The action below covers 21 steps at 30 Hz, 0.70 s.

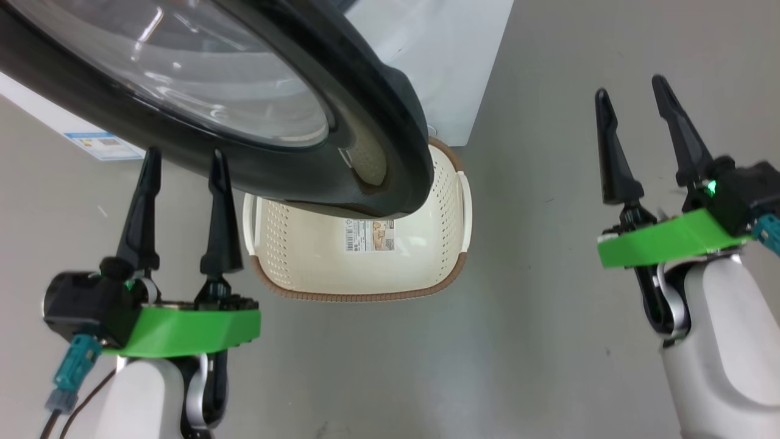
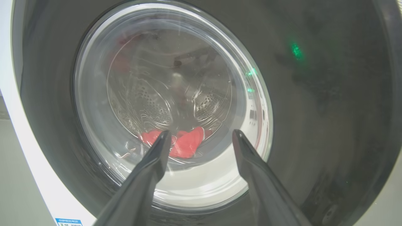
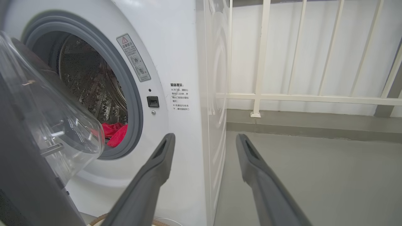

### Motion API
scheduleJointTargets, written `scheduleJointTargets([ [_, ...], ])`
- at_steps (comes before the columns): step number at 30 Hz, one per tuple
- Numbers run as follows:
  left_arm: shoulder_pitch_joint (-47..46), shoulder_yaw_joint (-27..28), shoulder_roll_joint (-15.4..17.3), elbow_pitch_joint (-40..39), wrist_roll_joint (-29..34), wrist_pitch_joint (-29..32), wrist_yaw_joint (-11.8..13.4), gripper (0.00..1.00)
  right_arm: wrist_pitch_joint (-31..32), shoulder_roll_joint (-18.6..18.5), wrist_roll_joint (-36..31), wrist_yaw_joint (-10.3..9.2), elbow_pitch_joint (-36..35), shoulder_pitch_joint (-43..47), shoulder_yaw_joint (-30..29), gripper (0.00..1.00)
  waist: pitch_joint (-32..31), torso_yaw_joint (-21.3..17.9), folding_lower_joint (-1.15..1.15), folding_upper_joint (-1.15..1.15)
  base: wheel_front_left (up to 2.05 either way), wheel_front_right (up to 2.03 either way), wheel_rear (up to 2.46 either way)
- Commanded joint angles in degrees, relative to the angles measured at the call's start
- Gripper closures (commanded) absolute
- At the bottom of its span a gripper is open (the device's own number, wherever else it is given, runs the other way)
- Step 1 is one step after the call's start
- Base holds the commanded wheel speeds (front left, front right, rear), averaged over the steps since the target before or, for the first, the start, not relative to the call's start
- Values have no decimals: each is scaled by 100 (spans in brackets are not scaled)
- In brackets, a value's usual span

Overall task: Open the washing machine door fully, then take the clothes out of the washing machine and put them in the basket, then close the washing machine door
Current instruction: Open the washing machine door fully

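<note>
Holds left gripper (image 1: 185, 154) low at left, fingers parted, empty; holds right gripper (image 1: 630, 85) higher at right, likewise parted.

the washing machine door (image 1: 390, 116) overhangs the basket (image 1: 359, 297), blocking its far side.

Illumination was bright and diffuse in the head view, leaving only faint shadows on the grey floor (image 1: 536, 256). White highlights streaked the glass of the washing machine door (image 1: 183, 73). In the left wrist view the door's black rim carried a green glint, and the fingers (image 2: 141, 188) of the left gripper (image 2: 201, 131) blurred toward the bottom edge. In the right wrist view, railing bars (image 3: 261, 56) splayed toward the right margin.
</note>
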Motion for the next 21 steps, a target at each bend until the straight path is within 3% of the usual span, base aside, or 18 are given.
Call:
scheduleJointTargets([
  [1,95,210,106,-143,74,-28,-52,0,-34,53,89,36,-212,123,92,0,-9,-11,0,0,0,0,0],
  [12,358,287,106,-156,101,-28,-1,0,-34,55,196,36,-570,729,66,0,-71,-94,0,0,0,0,0],
  [21,382,351,106,-42,92,-28,-105,0,-35,55,349,36,-498,812,149,0,-110,-72,0,0,0,0,0],
])
